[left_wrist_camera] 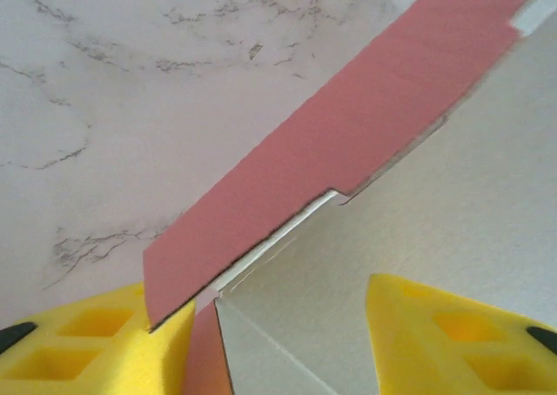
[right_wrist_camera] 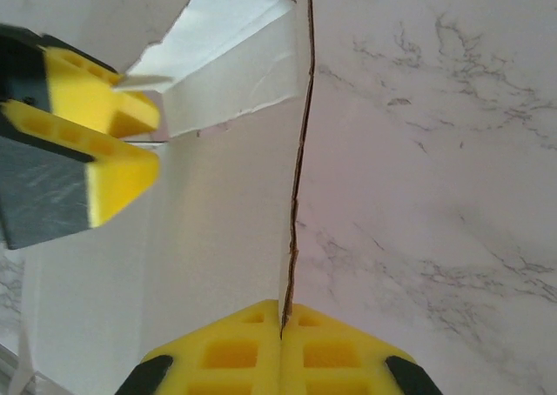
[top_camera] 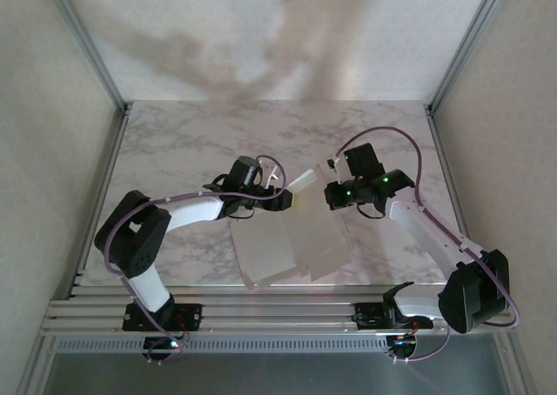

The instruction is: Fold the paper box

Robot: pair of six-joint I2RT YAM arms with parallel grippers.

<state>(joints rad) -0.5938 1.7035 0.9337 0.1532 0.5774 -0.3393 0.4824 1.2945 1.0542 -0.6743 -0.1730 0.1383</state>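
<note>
Right hand [right_wrist_camera: 280,315] is clenched on the paper box [right_wrist_camera: 218,238] edge, white card just left of it on the worktop [right_wrist_camera: 435,151]. Left hand [left_wrist_camera: 278,304] released, pink flap between its fingers.

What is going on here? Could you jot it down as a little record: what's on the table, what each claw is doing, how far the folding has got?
Surface: marble-patterned table
Object: paper box, a creased card sheet, white face up, mostly lying flat
Raised part: one flap lifted, its outer side pink
Left gripper: open, yellow fingers either side of the lifted flap's crease
Right gripper: shut on an upright edge of the card
Folding: unfinished, not yet a closed box
</note>
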